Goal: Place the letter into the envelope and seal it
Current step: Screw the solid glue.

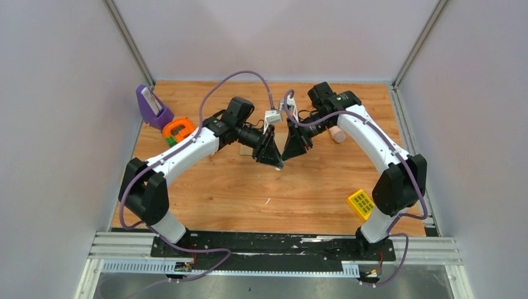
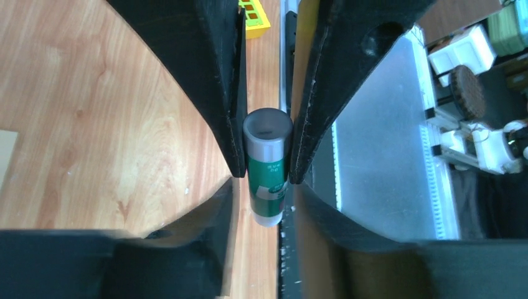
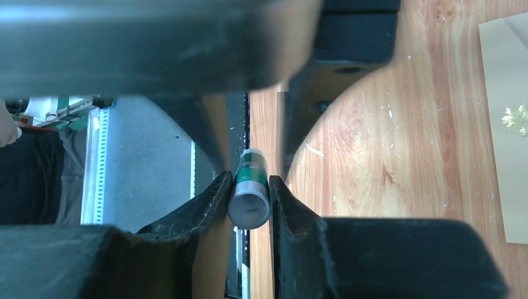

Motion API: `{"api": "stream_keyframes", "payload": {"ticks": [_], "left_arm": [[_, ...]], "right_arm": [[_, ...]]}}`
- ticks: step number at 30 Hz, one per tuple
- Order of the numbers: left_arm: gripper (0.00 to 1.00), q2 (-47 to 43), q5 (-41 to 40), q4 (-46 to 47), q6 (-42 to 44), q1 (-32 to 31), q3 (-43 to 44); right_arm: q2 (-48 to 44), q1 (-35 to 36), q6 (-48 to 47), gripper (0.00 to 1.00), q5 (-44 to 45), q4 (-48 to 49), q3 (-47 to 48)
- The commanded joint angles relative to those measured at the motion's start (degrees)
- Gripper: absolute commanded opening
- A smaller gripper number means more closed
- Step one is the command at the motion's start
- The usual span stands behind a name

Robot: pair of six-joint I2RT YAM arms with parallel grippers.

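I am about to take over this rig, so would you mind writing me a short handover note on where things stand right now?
Left gripper: opening around the glue stick.
Right gripper: shut on the same glue stick from the other side; the two meet over the middle of the table.
Envelope: the tan sheet lying flat on the table is probably it. The letter is not visible on its own, so I cannot confirm it is inside.
Done: glue stick picked up.
Left: probably pull off the grey cap, glue the envelope and press it shut.
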Motion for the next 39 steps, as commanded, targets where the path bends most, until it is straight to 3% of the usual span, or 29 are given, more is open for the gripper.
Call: {"api": "stream_keyframes", "payload": {"ticks": [1,3,8,10,16,25,29,33,36,39], "left_arm": [[0.77,-1.12,-1.04,-1.67,2.24,-0.26,3.03],[0.97,-2.15,-2.44,-2.46,3.28,0.29,3.45],[1.00,-5.73,-4.31,-1.61,2.03,9.95,4.33],[1.00,-6.84,-8.68,-1.87,2.50,14.51,4.67],[1.00,-9.04,-41.08,-7.11,13.29,17.96,4.84],[0.99,-6.80,-61.83,-10.09,23.12,18.05,-1.61],[0.90,-5.71,-64.53,-8.99,26.03,18.45,-4.44],[0.71,-2.20,-66.85,-10.00,27.09,19.37,-3.60],[0.59,0.74,-63.91,-11.87,27.24,21.83,-2.04],[0.54,4.69,-60.68,-13.15,27.00,23.77,0.34]], "right_arm": [[0.68,-0.18,-3.39,0.00,-2.51,-3.96,4.12],[0.10,-0.50,-3.12,0.00,-2.04,-3.96,4.38],[-2.23,-2.03,-1.00,0.00,0.62,-2.51,3.59],[-3.40,-3.22,0.22,0.00,0.86,-1.15,2.23],[-6.93,-6.52,5.76,0.00,0.24,5.22,-2.01],[-15.01,-7.68,15.79,0.00,3.86,22.20,-12.92],[-16.81,-7.69,16.69,0.00,4.87,24.96,-15.30],[-17.48,-7.72,16.63,0.00,5.14,25.80,-16.90],[-17.61,-7.72,16.59,0.00,4.92,26.14,-17.81],[-17.60,-7.75,16.57,0.00,4.66,26.30,-18.24]]}}
